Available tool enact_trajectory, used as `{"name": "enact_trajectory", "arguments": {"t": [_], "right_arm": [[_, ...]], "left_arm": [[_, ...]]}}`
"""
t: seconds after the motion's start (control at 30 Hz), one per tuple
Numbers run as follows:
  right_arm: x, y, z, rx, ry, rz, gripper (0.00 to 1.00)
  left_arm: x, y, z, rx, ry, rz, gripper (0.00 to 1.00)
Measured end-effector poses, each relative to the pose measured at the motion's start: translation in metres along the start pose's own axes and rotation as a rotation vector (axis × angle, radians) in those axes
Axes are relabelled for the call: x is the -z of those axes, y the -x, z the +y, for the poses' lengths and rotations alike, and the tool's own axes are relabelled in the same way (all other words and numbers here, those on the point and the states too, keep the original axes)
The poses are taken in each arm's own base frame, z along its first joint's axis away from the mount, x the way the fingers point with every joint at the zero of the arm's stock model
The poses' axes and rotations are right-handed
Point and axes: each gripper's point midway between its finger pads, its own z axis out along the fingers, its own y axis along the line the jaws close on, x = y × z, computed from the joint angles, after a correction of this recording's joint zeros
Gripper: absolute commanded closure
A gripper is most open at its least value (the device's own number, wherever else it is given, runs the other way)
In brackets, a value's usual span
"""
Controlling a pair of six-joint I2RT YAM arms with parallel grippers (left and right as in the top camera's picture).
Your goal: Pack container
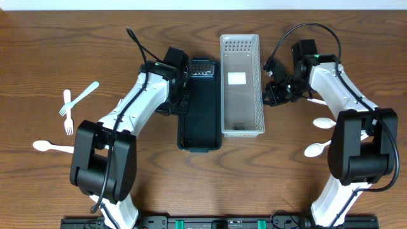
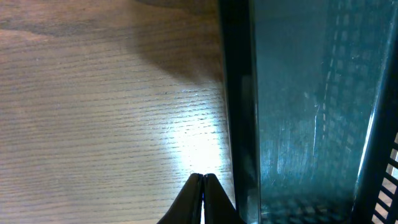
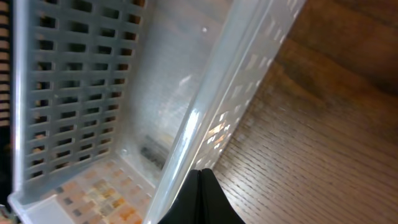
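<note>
spoons, handles hidden behind right arm

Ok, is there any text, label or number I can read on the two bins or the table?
No text can be read anywhere.
White square sticker on the floor of the translucent white perforated plastic bin: no lettering shows from overhead, too small to tell.
Dark teal plastic bin: no label or marking shows.
</note>
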Motion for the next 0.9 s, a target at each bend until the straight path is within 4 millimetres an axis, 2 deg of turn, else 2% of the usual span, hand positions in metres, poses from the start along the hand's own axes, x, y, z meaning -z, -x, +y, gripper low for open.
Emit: {"name": "enact_trajectory", "arguments": {"t": [0.13,0.23,0.33,0.43,0.53,0.6,0.67,0.8,0.9], "right_arm": [[-0.001,-0.002,-0.015,-0.041,-0.098,0.018,0.98],[0.005,-0.003,-0.033,-0.122,-0.208,0.024,0.97],[0.024,0.008,-0.048,-0.177,-0.289,-0.01,0.96],[0.05,0.029,-0.052,-0.18,-0.347,-0.081,0.99],[0.079,0.046,-0.033,-0.139,-0.369,-0.146,0.99],[0.096,0.051,-0.006,-0.087,-0.367,-0.17,0.99],[0.106,0.046,0.026,-0.03,-0.355,-0.166,0.99],[0.103,0.022,0.069,0.036,-0.319,-0.081,0.99],[0.093,0.006,0.079,0.055,-0.305,-0.006,0.98]], "left_arm": [[0.0,0.004,-0.002,0.003,-0.012,-0.014,0.94],[0.0,0.006,0.0,0.011,-0.018,-0.021,0.94],[0.001,0.009,0.009,0.039,-0.019,-0.025,0.94],[0.001,0.011,0.024,0.074,-0.007,-0.028,0.94],[0.002,0.013,0.038,0.108,0.009,-0.032,0.94],[0.002,0.013,0.049,0.133,0.017,-0.034,0.94],[0.003,0.013,0.06,0.164,0.024,-0.032,0.94],[0.009,0.011,0.081,0.243,0.033,-0.033,0.94],[0.032,0.015,0.094,0.281,0.033,-0.099,0.94]]}}
